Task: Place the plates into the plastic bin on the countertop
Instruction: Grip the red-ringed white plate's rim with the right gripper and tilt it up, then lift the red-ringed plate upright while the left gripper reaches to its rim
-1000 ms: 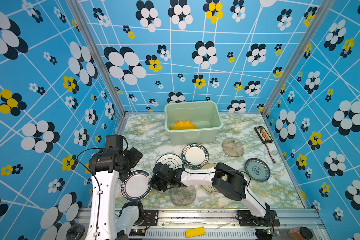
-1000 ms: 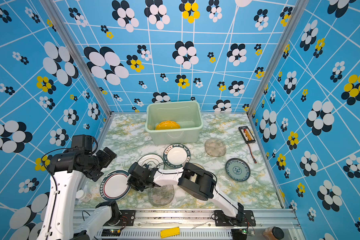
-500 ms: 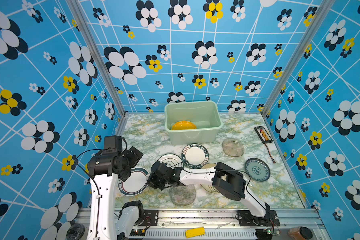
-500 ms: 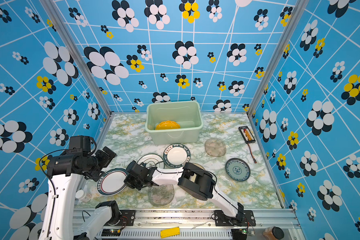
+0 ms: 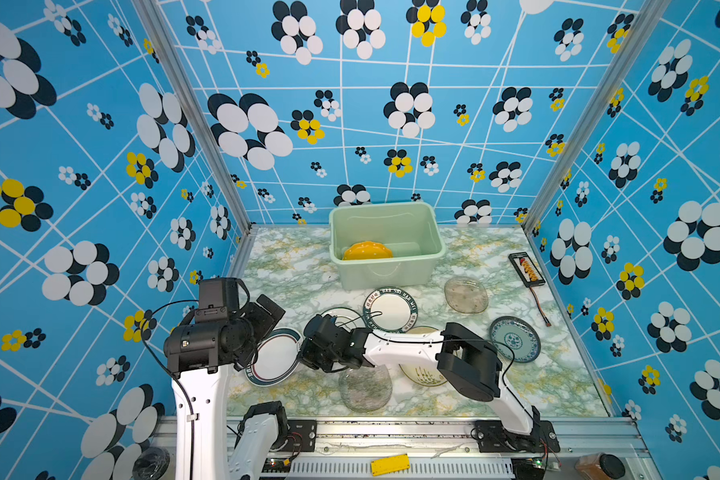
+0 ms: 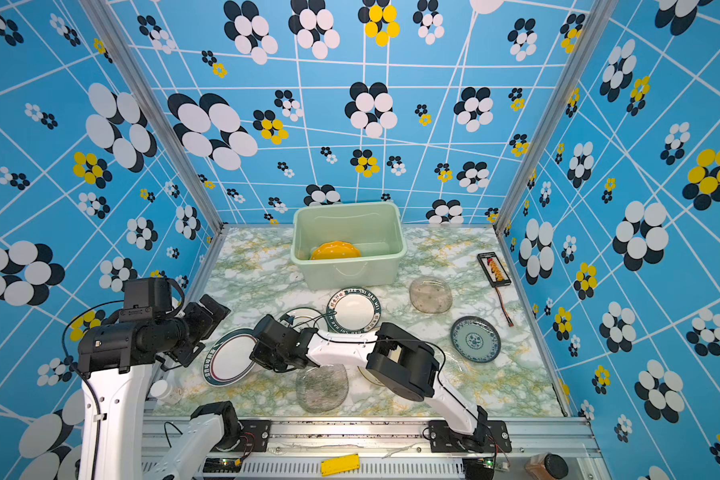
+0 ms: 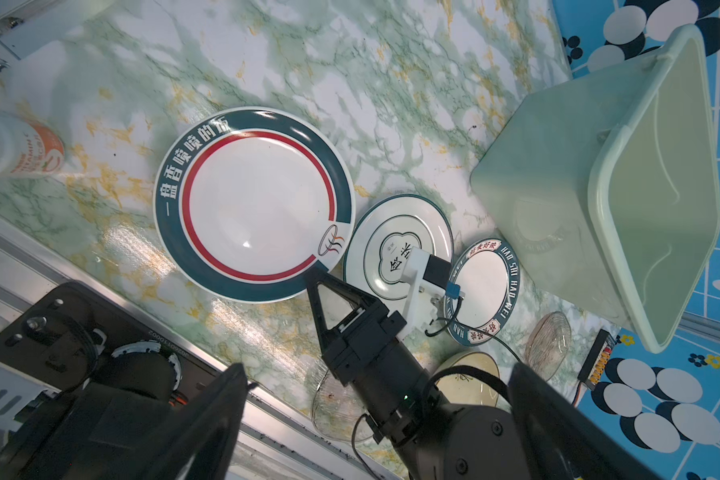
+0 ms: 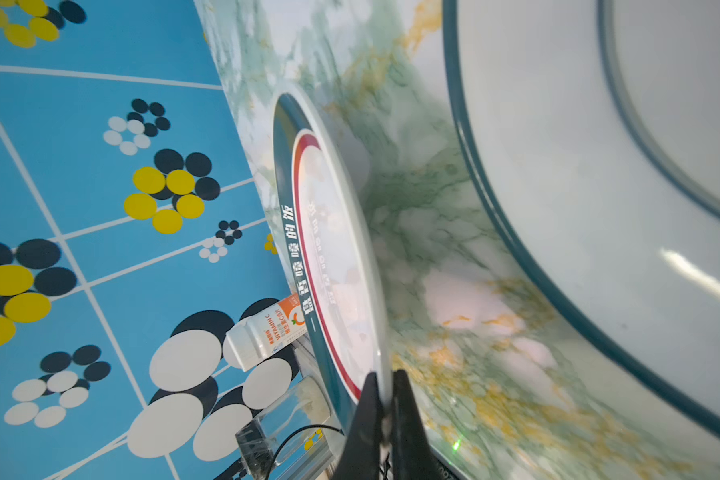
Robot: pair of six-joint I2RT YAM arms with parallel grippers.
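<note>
- Clamps right claw on the rim of red-ringed plate at surface's front left.
- Holds left claw spread wide, empty, nearby.
- Shows yellow plate inside plastic bin.

Vitamin bottle (orange label) lies at near left; black board sits far right.

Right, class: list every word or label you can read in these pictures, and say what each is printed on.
"HAO SHI HAO WEI": rim of the lettered plate.
"一盘香喷喷的饭": teal rim of the red-ringed plate.
"VITAMIN C": white bottle, smaller print blurred.
Red characters on the lettered plate's rim: too small.
Centre characters of the small plate: partly hidden, unreadable.
</note>
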